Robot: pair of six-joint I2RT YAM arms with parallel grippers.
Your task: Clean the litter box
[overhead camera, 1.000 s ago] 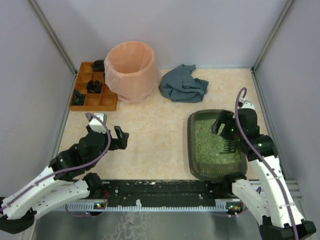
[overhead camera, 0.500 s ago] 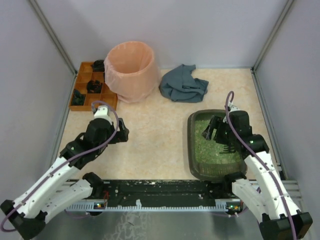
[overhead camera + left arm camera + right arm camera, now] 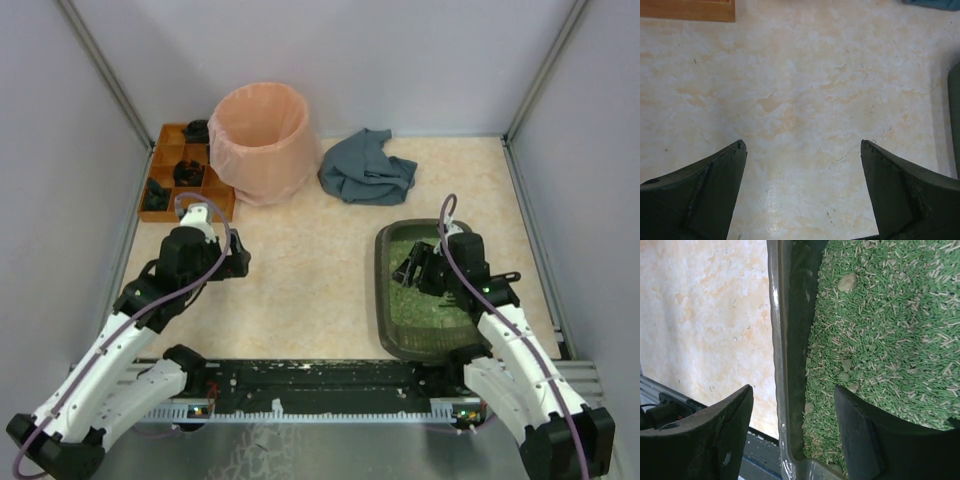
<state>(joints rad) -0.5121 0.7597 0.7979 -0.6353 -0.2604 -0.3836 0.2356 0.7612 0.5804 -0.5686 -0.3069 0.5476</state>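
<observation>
Barely started tbh: clumps point(image 3: 847, 282) sit unscooped in the litter box point(image 3: 381, 290), lower right. Right gripper point(image 3: 792, 395) is spread wide across its wall, left gripper point(image 3: 802, 145) gapes, holding nothing.

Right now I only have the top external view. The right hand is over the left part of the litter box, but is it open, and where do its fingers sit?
Observer: In the right wrist view the right hand is open. It straddles the litter box wall, with one finger over the table and the other over the green litter.
Reviewer: Is there anything in the litter to remove?
Observer: Yes, several greyish clumps. The largest lies close to that wall.
Reviewer: And the left hand?
Observer: In the left wrist view the left hand is open over bare table and holds nothing.
</observation>
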